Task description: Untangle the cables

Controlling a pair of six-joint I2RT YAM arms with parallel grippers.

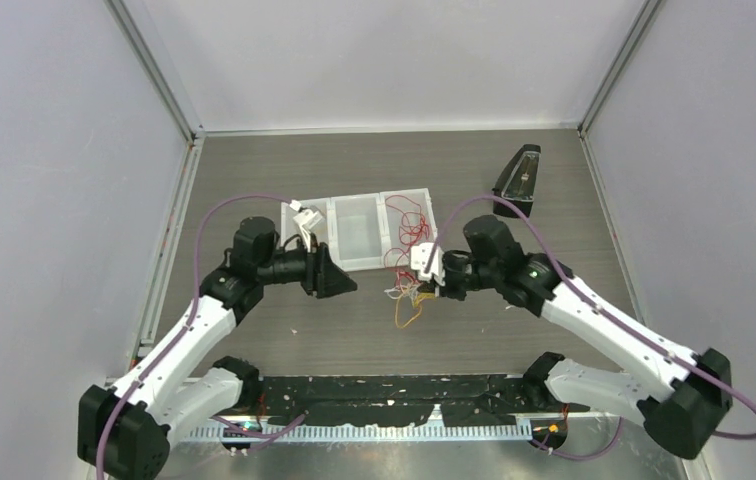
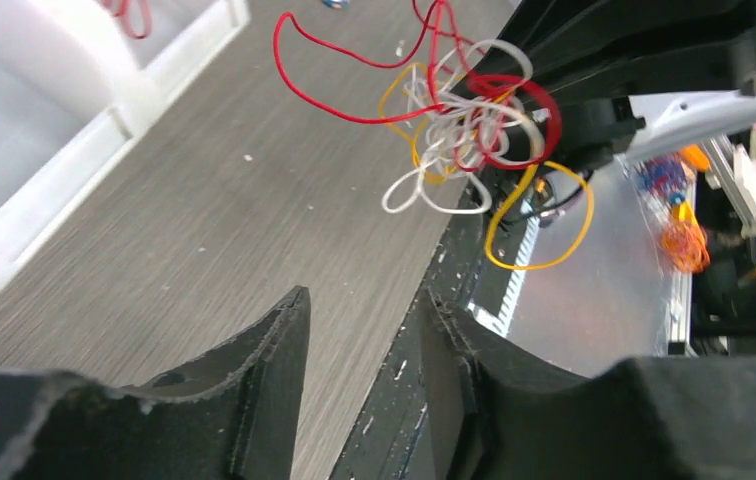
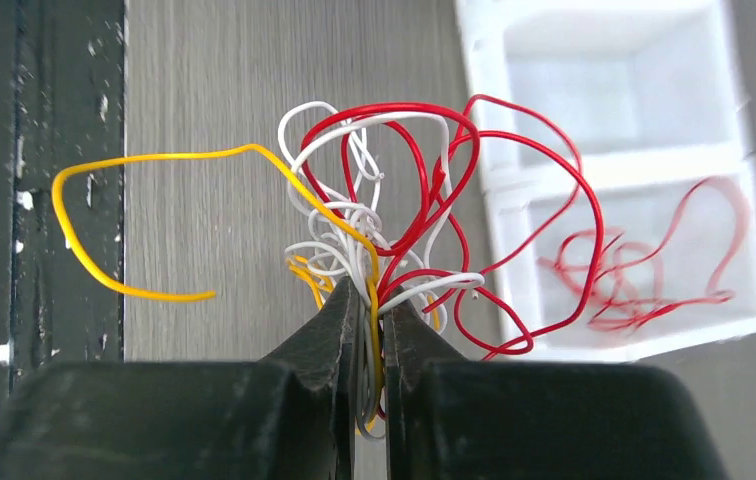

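One bunch of cables (image 3: 374,232) hangs just near-side of the tray (image 1: 356,200), clamped in our right gripper (image 3: 372,335); left gripper (image 2: 364,350) is parted & empty, so next we prob. need it pinching one loose loop.

Right tool (image 3: 374,296) clamped tight, left tool (image 2: 364,300) parted

Cables (image 3: 374,230): smooth, glossy plastic sheathing. Table (image 1: 354,330): matt grey wood-grain surface. Tray (image 1: 359,235): smooth white translucent plastic; fingers (image 3: 319,345) matt black, rough-edged.
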